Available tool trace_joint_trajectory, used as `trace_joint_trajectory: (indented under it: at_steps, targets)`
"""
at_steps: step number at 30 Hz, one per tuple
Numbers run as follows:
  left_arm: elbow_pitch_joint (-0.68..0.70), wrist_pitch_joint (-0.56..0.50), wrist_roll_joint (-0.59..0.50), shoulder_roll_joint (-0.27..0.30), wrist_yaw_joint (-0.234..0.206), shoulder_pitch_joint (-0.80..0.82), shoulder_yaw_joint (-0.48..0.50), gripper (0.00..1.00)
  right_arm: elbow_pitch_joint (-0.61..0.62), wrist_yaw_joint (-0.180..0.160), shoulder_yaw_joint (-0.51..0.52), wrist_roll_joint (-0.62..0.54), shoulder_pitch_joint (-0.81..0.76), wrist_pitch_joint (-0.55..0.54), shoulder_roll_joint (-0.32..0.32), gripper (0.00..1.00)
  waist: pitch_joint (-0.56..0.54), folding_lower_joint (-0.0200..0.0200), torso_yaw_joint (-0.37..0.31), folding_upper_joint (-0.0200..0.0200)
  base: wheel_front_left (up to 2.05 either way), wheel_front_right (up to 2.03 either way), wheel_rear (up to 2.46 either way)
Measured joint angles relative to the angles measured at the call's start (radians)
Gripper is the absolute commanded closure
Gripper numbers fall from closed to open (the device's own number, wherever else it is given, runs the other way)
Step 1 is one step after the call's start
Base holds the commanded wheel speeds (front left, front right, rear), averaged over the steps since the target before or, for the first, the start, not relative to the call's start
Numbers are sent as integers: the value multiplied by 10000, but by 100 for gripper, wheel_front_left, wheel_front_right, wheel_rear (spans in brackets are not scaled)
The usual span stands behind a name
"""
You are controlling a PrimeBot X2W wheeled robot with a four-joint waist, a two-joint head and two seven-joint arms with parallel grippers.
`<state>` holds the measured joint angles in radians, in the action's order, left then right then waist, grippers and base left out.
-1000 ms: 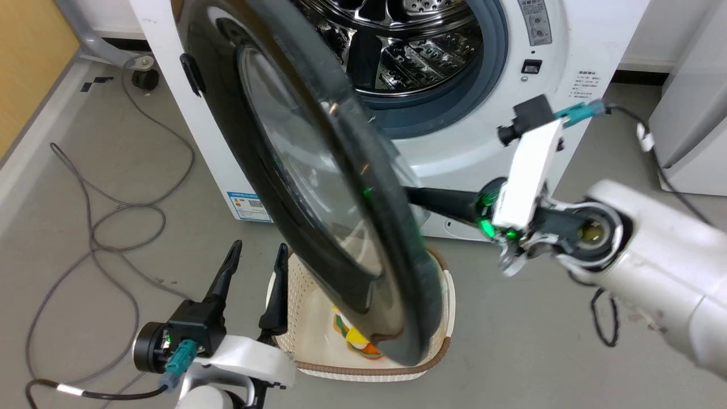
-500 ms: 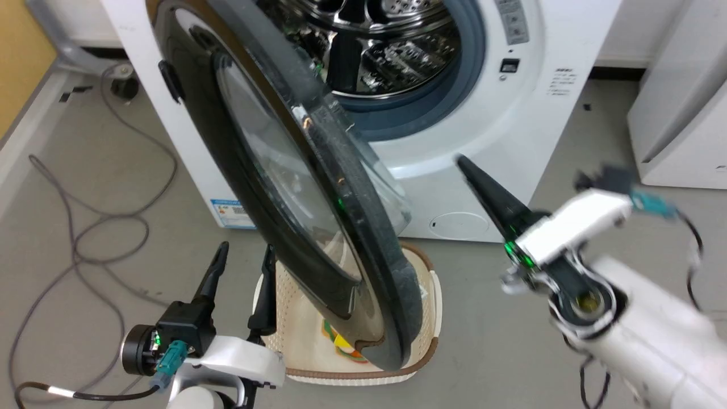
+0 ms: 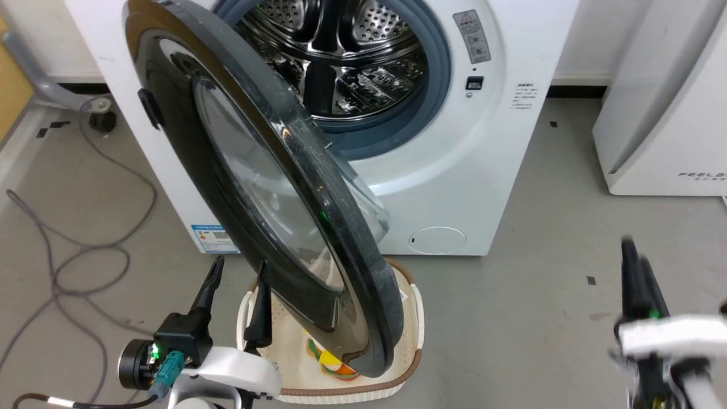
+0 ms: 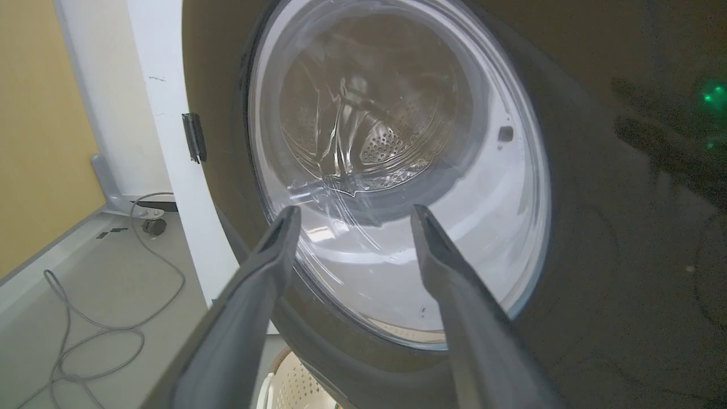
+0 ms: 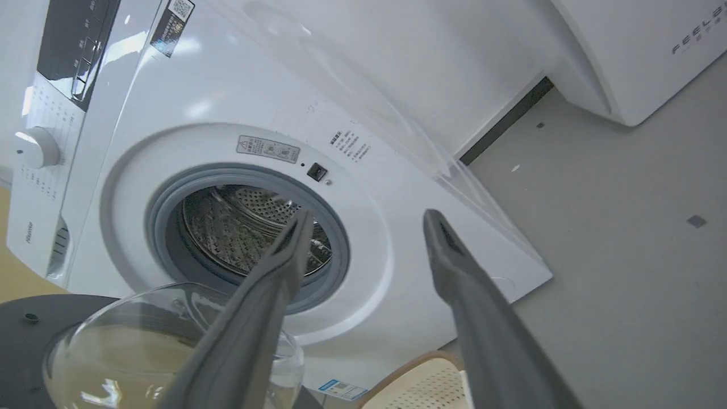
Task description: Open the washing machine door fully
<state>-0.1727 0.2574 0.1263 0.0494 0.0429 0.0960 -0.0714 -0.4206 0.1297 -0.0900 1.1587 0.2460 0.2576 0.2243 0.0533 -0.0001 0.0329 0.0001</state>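
Observation:
The washing machine (image 3: 454, 182) stands ahead, its steel drum (image 3: 352, 62) exposed. The washing machine door (image 3: 318, 187) is swung out on its left hinge, glossy black rim edge-on toward me, glass bowl facing the drum. My left gripper (image 3: 241, 264) is open at the lower left, just in front of the door's outer face and apart from it; the left wrist view looks past it (image 4: 352, 210) at the door's glass (image 4: 397, 170). My right gripper (image 3: 635, 261) is blurred at the lower right, far from the door. It is open (image 5: 366, 218), with the glass bowl (image 5: 113, 335) off to its left.
A cream laundry basket (image 3: 417, 318) with colourful items sits on the floor under the door's lower edge. Grey cables (image 3: 85, 250) loop over the floor at the left. A white FEELBIRD appliance (image 3: 653, 113) stands at the right, with bare grey floor between it and the machine.
My right gripper has pulled away from behind the door's edge and dropped to the lower right. The head camera has shifted, showing more of the drum. The left gripper has held still.

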Motion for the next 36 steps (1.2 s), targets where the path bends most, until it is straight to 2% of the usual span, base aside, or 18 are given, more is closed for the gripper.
trace_joint_trajectory:
  at_steps: [5,9,13,21,26,31,32,33,35,36]
  targets:
    - [-25,0,2,-4,0,-18,27,0,617,0,1776,-4299,-1129,-2,-1210,0,-3,0,-66,0,0,0,0]
    - [-157,0,-21,-2,19,-20,88,0,1202,2,2715,-7542,-1628,-2,-1572,0,-19,0,-40,0,0,0,0]
    - [-232,0,-52,-2,44,-20,178,0,1837,2,3030,-9568,-1898,-2,-1672,0,-25,0,-26,0,0,0,0]
    - [-368,0,-136,-2,98,-94,245,0,3419,2,2382,-10404,-2728,-2,-1695,0,-150,0,-29,0,0,0,0]
    - [-487,0,-213,-2,140,-174,249,0,3927,2,1835,-10443,-3482,-98,-1701,0,-281,0,-22,0,0,0,0]
    - [-583,0,-280,-2,222,-210,255,0,4115,2,1737,-10239,-3697,-274,-1705,0,-328,0,-56,0,0,0,0]
    - [-616,0,-280,-2,224,-221,251,9,4138,2,1739,-10199,-3702,-274,-1705,0,-336,1,-66,0,0,0,0]
    - [-642,0,-280,-2,236,-236,251,56,4163,2,1747,-10180,-3703,-282,-1705,0,-349,1,-75,0,0,0,0]
    - [-685,0,-278,-2,286,-267,247,100,4242,2,1783,-10178,-3706,-293,-1705,0,-385,1,-90,0,0,0,0]
    - [-696,0,-278,-2,307,-282,238,100,4276,2,1789,-10178,-3707,-332,-1705,0,-401,0,-96,0,0,0,0]
